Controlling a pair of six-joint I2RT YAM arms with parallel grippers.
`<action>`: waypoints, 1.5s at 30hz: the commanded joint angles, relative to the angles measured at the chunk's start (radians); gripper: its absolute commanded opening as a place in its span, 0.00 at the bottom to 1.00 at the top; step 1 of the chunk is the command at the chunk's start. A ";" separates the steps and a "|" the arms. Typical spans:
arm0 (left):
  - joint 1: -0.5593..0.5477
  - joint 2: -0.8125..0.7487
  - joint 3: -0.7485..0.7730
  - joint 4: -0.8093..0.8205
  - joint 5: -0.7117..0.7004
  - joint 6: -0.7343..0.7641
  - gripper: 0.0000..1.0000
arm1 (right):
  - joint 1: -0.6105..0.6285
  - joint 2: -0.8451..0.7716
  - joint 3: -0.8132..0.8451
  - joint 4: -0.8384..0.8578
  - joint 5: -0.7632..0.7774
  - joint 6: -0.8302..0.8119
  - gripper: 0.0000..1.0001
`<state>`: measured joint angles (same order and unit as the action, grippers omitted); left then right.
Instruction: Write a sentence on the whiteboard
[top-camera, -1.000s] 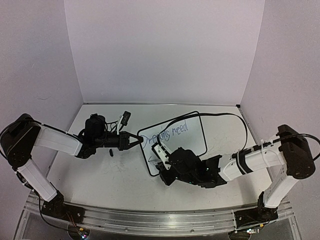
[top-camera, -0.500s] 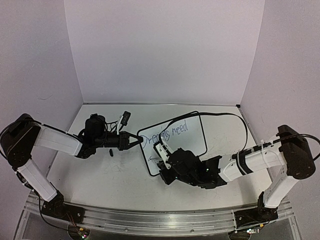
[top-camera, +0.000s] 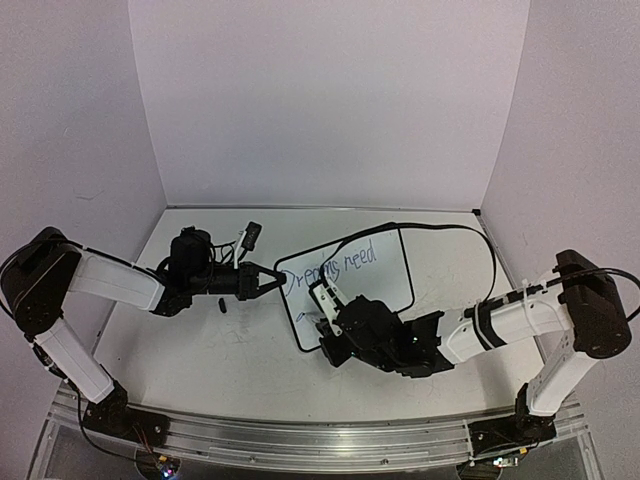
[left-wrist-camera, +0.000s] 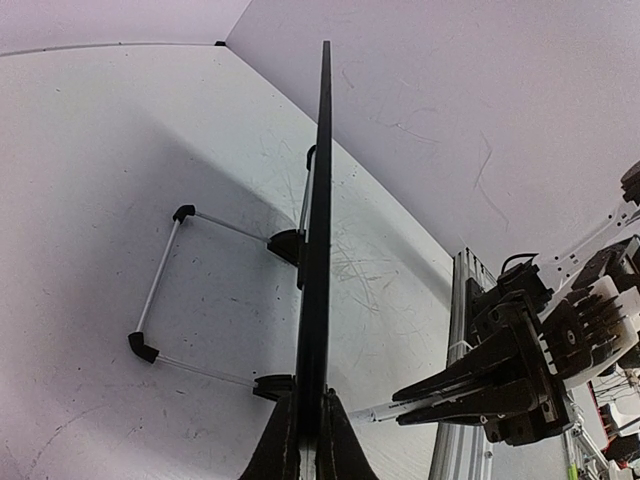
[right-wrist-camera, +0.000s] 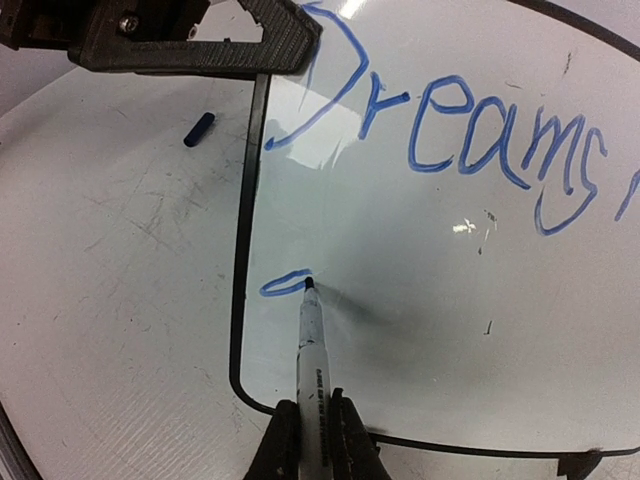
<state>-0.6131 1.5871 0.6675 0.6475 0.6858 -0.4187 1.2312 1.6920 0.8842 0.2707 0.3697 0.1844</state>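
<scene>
Blue ink begins a second line at the tip of the marker (right-wrist-camera: 310, 335), pinched tight in my right end effector (right-wrist-camera: 312, 425). It touches the whiteboard (right-wrist-camera: 450, 300) below "Dreams" of the sentence (right-wrist-camera: 470, 150). My left end effector (left-wrist-camera: 306, 440) clamps the board's edge, likely steadying it on the desk (right-wrist-camera: 110, 260).
</scene>
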 joint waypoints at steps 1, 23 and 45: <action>0.000 0.003 0.032 -0.022 0.003 0.023 0.00 | -0.012 -0.023 0.031 0.022 0.057 0.001 0.00; 0.001 -0.003 0.026 -0.024 0.006 0.028 0.00 | -0.010 -0.013 -0.013 -0.002 -0.011 0.023 0.00; 0.000 -0.005 0.024 -0.030 0.009 0.031 0.00 | -0.018 -0.156 -0.083 0.049 -0.065 -0.001 0.00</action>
<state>-0.6125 1.5871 0.6678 0.6460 0.6891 -0.4171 1.2224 1.6662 0.8491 0.2643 0.3500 0.1956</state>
